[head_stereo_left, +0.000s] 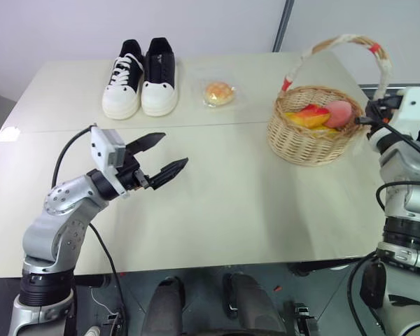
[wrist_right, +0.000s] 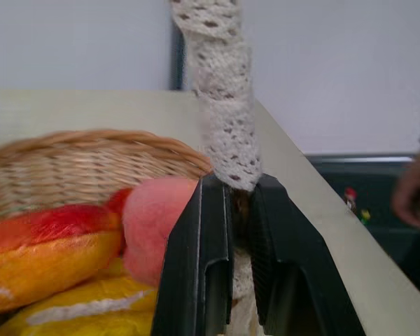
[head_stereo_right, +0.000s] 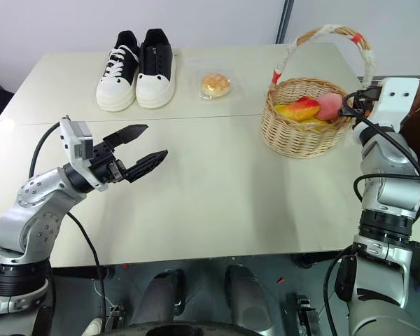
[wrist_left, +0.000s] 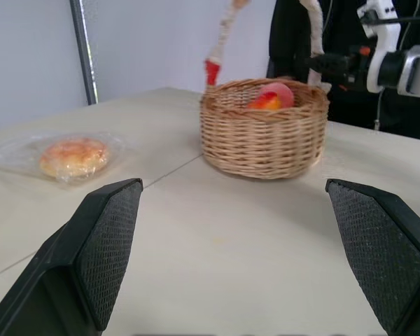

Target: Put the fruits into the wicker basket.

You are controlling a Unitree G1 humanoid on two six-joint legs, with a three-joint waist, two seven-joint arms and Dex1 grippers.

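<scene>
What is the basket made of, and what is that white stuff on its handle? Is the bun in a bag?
The wicker basket looks like woven light-tan cane or wicker: crossing strands show all round its wall. Its handle seems wrapped in white lacy cloth with little holes, plus red tape bands. The bun sits in clear, shiny wrap, probably thin plastic, since it crinkles and glints.
</scene>
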